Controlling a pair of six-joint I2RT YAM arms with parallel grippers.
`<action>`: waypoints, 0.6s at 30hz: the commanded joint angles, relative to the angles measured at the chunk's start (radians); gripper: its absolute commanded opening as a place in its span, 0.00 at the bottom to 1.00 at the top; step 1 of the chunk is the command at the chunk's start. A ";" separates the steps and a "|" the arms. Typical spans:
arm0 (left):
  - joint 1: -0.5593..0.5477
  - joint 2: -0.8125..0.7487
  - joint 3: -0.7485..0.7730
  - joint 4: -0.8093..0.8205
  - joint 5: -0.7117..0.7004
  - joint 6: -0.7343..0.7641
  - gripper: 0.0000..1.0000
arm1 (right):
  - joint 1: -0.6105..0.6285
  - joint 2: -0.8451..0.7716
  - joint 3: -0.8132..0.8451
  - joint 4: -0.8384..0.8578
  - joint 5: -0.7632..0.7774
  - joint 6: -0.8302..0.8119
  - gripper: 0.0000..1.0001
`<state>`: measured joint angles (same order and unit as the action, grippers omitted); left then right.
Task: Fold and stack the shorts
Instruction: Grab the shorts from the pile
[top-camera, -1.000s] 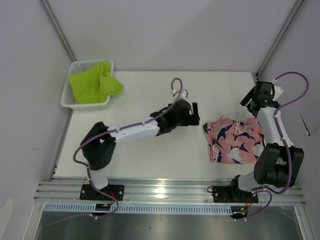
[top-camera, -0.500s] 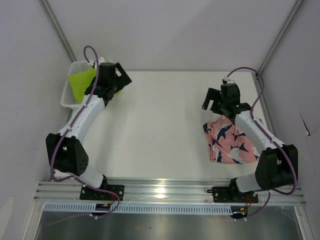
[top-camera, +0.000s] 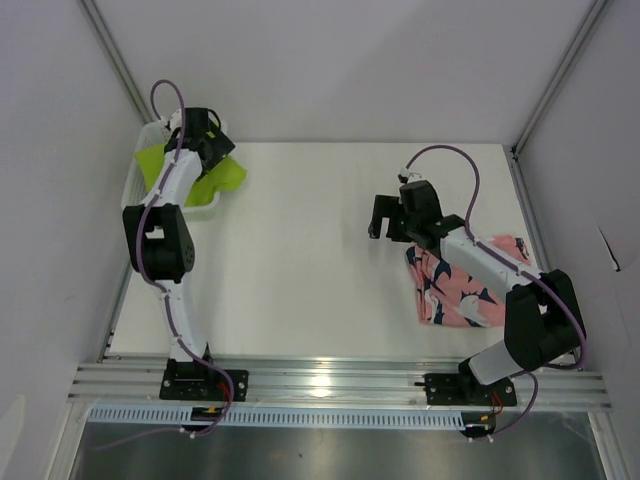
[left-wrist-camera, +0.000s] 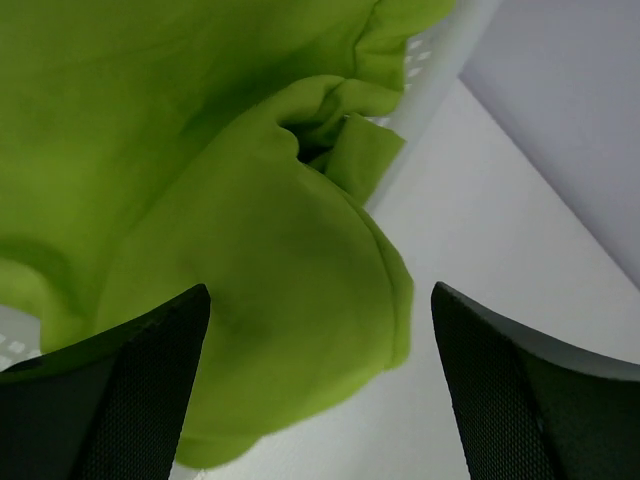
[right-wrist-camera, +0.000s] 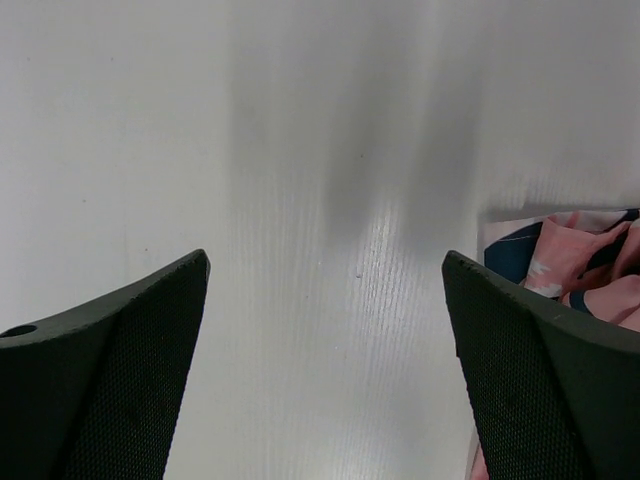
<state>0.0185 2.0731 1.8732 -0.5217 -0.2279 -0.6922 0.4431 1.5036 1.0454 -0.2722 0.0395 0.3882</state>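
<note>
Item 1, left gripper (left-wrist-camera: 320, 300): jaws spread wide with nothing between them, poised just above the plain lime-green cloth shorts (left-wrist-camera: 200, 200).

Item 2, lime-green shorts: bunched in the white plastic mesh basket (top-camera: 130, 200) at the far left corner of the white table (top-camera: 300, 270). Their long axis runs from the basket's far left toward the near right. One rounded lobe points right, over the rim and onto the table top.

Item 3, right gripper (right-wrist-camera: 325, 265): jaws likewise parted and empty, over bare table just left of the coral-pink cloth shorts with navy and white bird-like print (top-camera: 470, 290).

Item 4, coral-pink shorts: a crumpled heap on the table's right side, somewhat broader left to right than deep. Which end is the waistband cannot be told, as the right arm crosses over the heap.

Views: only the top camera shows both pairs, well apart. The left wrist camera alone shows the mesh holes of the basket wall and the folded lobe close up. The right wrist camera catches only a corner of the print at its right edge.
</note>
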 joint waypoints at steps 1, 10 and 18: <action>0.044 0.065 0.084 -0.037 0.051 -0.033 0.91 | 0.016 -0.017 -0.030 0.059 0.000 0.005 1.00; 0.092 0.036 0.010 0.066 0.099 -0.053 0.00 | 0.020 -0.026 -0.074 0.083 -0.009 0.012 1.00; 0.090 -0.237 -0.017 0.080 0.044 -0.004 0.00 | 0.028 -0.003 -0.064 0.091 -0.012 0.014 1.00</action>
<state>0.1043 2.0251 1.8194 -0.4835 -0.1555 -0.7307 0.4583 1.5036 0.9680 -0.2241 0.0299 0.3923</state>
